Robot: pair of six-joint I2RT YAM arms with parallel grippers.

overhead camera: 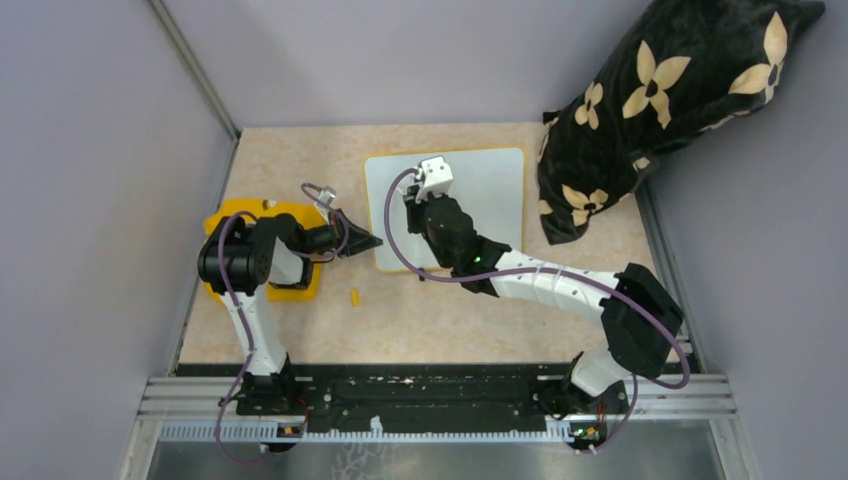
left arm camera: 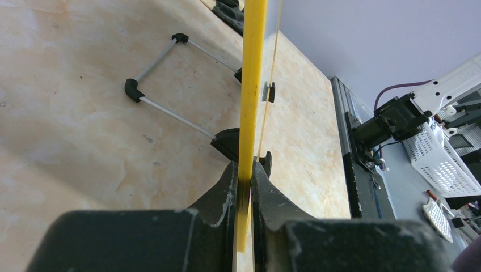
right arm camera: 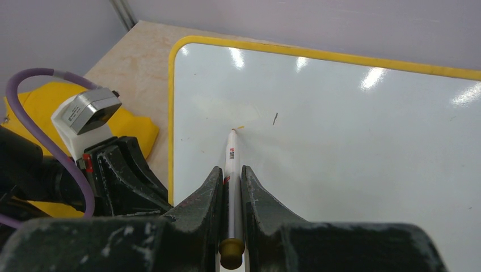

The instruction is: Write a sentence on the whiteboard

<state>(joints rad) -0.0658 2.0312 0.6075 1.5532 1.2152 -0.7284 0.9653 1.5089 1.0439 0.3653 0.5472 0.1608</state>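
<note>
The whiteboard (overhead camera: 480, 205) stands propped up mid-table, white with a thin yellow rim. My left gripper (overhead camera: 372, 241) is shut on its left rim; the left wrist view shows both jaws (left arm camera: 245, 170) pinching the yellow rim (left arm camera: 249, 85) edge-on. My right gripper (overhead camera: 417, 193) is shut on a white marker (right arm camera: 230, 164) with an olive end cap. The marker's tip touches the whiteboard (right arm camera: 351, 141) near its upper left. No words of the sentence show; only a tiny orange-yellow stroke (right arm camera: 240, 127) sits at the tip, with a small dark mark (right arm camera: 275, 118) to its right.
A flat yellow cloth (overhead camera: 290, 218) lies under the left arm, left of the board. A small yellow cap (overhead camera: 354, 297) lies on the table below the board. A black floral pillow (overhead camera: 660, 90) fills the back right. A wire stand (left arm camera: 164, 79) with black corners shows beside the board's rim.
</note>
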